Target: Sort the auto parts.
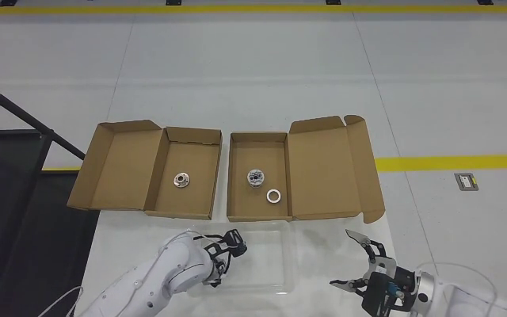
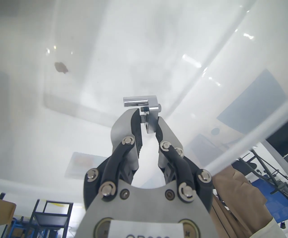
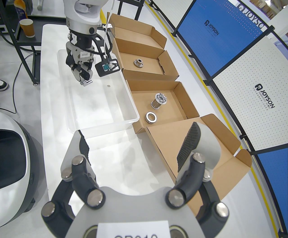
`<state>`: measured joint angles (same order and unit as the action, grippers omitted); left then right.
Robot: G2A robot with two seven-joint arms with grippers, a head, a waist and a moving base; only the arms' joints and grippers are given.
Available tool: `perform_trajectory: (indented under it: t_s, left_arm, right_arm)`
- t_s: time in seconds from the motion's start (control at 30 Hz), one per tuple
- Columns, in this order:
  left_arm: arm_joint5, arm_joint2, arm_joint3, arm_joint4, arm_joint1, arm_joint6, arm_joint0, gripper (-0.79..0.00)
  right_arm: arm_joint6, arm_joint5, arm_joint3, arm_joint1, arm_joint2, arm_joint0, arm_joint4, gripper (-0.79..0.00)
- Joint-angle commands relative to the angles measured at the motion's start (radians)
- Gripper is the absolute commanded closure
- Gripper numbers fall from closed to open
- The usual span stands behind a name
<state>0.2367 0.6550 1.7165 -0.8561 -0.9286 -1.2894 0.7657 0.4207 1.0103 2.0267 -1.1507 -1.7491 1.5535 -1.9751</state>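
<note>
The left gripper (image 2: 147,117) is pinching a small shiny metal bracket (image 2: 137,101) above the clear plastic tray (image 1: 289,261), near its 9 o'clock side. The right gripper (image 3: 139,135) is hanging spread over the white counter (image 1: 325,253), at 3 o'clock from the tray. At 12 o'clock, two open brown cardboard boxes (image 1: 194,136) are holding other metal parts (image 1: 181,181).

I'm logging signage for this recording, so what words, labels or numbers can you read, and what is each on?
Blue panel: logo with a brand wordmark.
White pegboard panel: same mark.
Sticker on left gripper: too small to read.
Label on right gripper: cut off by the picture's edge.
Floor plate: too small.
</note>
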Motion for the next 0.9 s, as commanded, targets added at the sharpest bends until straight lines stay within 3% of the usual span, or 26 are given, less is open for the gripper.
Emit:
perform_trajectory:
  t_s: [0.0, 0.2, 0.43, 0.8, 0.87]
  left_arm:
    - [0.0, 0.049, 0.06, -0.006, 0.018, -0.02, 0.02, 0.0]
    - [-0.033, 0.258, 0.223, -0.03, 0.075, 0.045, 0.122, 0.0]
    - [-0.107, 0.521, 0.286, -0.073, 0.125, 0.211, 0.303, 0.0]
    - [-0.096, 0.526, 0.279, -0.063, 0.125, 0.244, 0.328, 0.0]
    - [-0.131, 0.52, 0.257, -0.061, 0.12, 0.264, 0.327, 0.0]
  right_arm:
    - [0.0, 0.0, 0.0, 0.0, 0.0, 0.0, 0.0, -0.785]
    - [0.0, 0.0, 0.0, 0.0, 0.0, 0.0, 0.0, -0.785]
    - [0.0, 0.0, 0.0, 0.0, 0.0, 0.0, 0.0, -0.785]
    - [0.0, 0.0, 0.0, 0.0, 0.0, 0.0, 0.0, -0.785]
    - [0.0, 0.0, 0.0, 0.0, 0.0, 0.0, 0.0, -0.785]
